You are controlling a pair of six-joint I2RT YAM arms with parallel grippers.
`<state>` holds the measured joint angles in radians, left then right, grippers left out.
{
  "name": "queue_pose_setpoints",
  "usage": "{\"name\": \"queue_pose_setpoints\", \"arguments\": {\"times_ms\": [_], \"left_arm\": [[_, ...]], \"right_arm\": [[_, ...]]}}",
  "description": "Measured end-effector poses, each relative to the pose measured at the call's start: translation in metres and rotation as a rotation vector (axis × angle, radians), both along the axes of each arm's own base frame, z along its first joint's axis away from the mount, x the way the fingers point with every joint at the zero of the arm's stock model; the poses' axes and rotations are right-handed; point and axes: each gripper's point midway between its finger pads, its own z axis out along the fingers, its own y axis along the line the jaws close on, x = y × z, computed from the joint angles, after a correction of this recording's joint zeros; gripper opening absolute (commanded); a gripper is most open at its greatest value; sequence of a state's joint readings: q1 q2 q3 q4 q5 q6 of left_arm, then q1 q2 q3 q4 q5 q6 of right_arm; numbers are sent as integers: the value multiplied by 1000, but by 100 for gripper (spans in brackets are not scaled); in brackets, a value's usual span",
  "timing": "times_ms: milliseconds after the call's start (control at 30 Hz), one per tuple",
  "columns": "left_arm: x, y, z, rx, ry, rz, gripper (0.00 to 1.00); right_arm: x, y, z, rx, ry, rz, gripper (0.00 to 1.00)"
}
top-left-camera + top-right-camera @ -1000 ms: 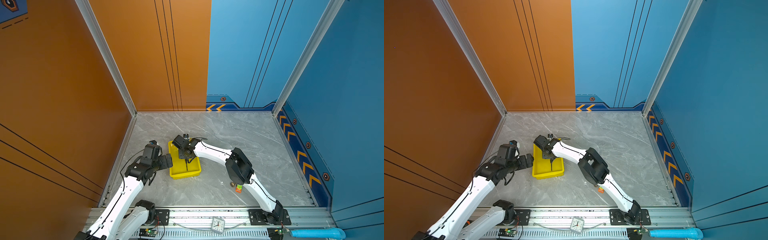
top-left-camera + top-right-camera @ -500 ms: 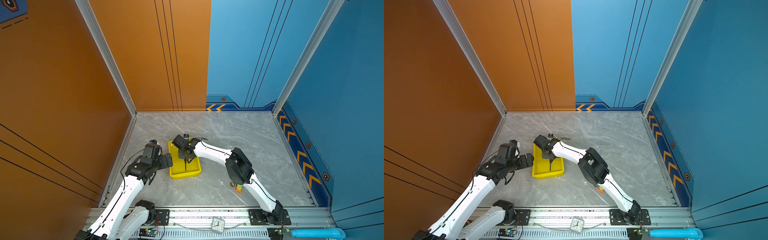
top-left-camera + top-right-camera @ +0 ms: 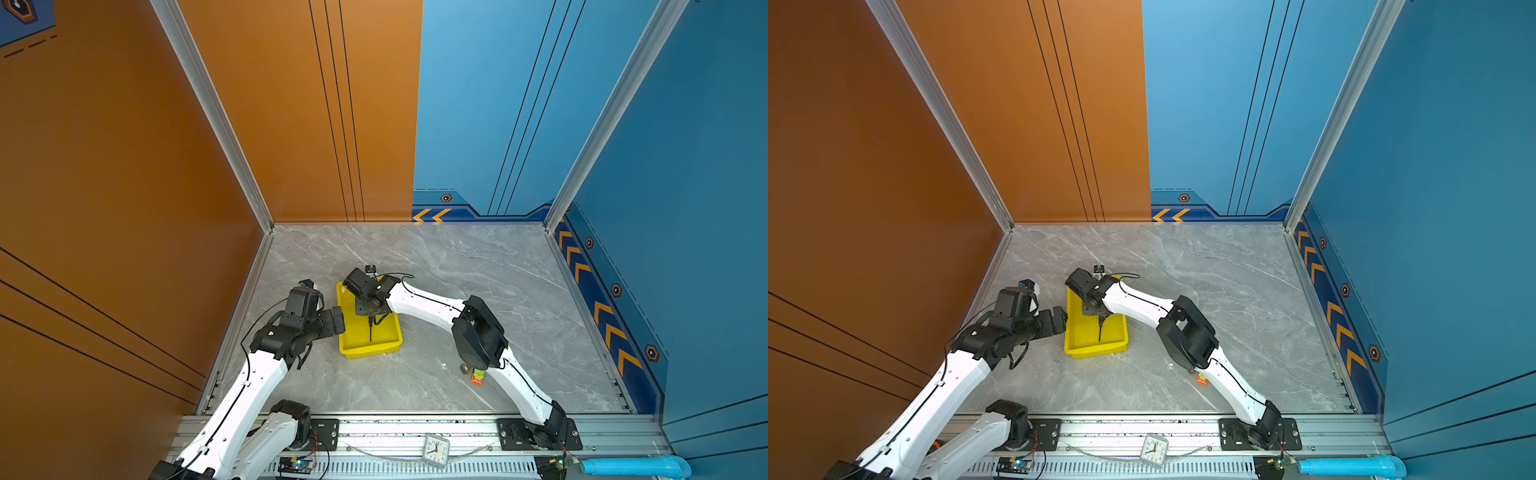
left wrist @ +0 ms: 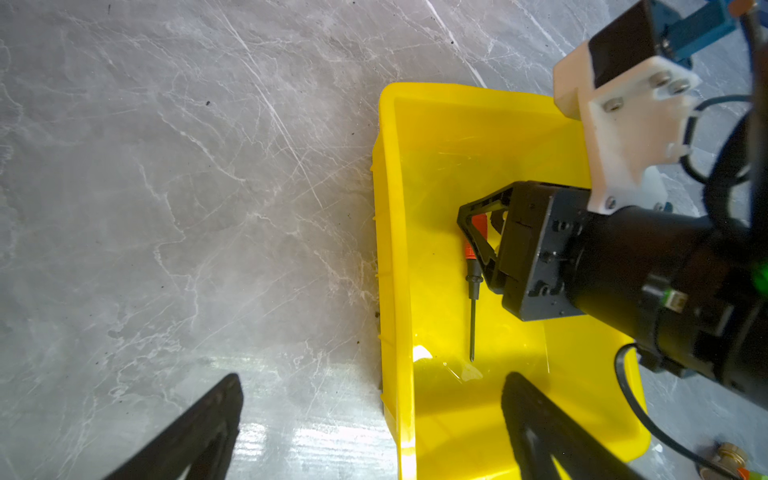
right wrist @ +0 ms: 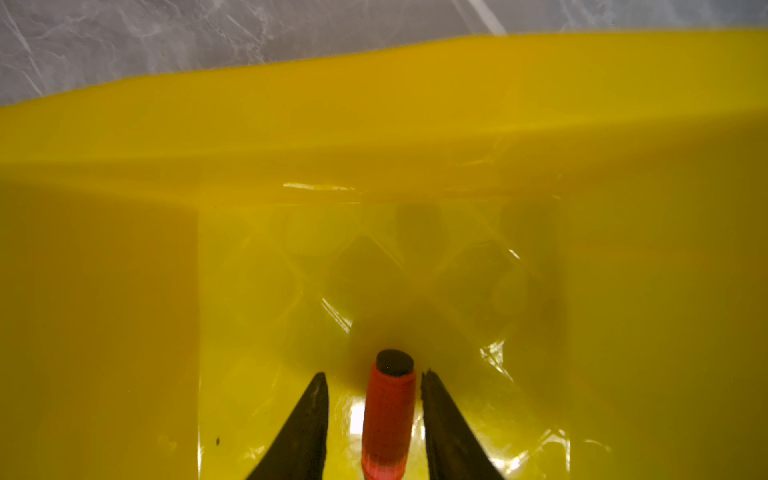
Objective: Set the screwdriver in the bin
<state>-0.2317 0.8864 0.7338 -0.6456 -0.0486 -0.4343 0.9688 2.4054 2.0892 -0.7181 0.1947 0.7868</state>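
At the near edge, a metal rail [image 3: 415,428] carries both arm bases, with a small white clock [image 3: 436,451] lying on it and a blue tube [image 3: 636,465] at its right end. Just beyond, on the grey marbled counter [image 3: 457,266], a small orange-and-green box [image 3: 478,377] and a brass piece [image 3: 465,368] sit close together beside the right arm, well apart from the task's things.

Farther in and left of centre stands the yellow bin [image 3: 365,349], its long sides running near to far. The left hand [image 4: 374,376] is at the bin's left long wall with its fingers spread wide apart, one over the counter and one over the bin's inside, holding nothing; whether it touches the rim cannot be told.

The screwdriver [image 4: 473,286] lies flat on the bin's floor, thin shaft pointing to the near end, orange-red handle toward the far end. The right hand [image 5: 374,374] reaches down into the bin from the far right, its two fingers parted on either side of the handle. The right wrist view shows a slim gap on each side, so the tool is not clamped.

Behind the counter rise orange walls [image 3: 291,124] on the left and blue ones on the right.
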Motion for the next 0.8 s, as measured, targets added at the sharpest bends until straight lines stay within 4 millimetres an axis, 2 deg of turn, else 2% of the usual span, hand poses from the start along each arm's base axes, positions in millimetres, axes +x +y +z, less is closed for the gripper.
{"name": "queue_pose_setpoints", "arguments": {"times_ms": [133,233,433,500,633,800], "left_arm": [[2,1,2,-2,-10,7,98],[4,4,3,-2,-19,17,98],[7,13,5,15,-51,54,98],[8,18,6,28,-64,76,98],[9,33,9,78,-90,131,98],[7,53,4,159,-154,200,98]], "right_arm": [[3,-1,23,13,-39,6,44],[0,-10,53,28,-75,8,46],[-16,-55,124,40,-175,0,55],[-23,-80,144,29,-213,-10,59],[-34,-143,166,1,-259,-62,67],[-36,-241,182,-47,-319,-190,82]]}}
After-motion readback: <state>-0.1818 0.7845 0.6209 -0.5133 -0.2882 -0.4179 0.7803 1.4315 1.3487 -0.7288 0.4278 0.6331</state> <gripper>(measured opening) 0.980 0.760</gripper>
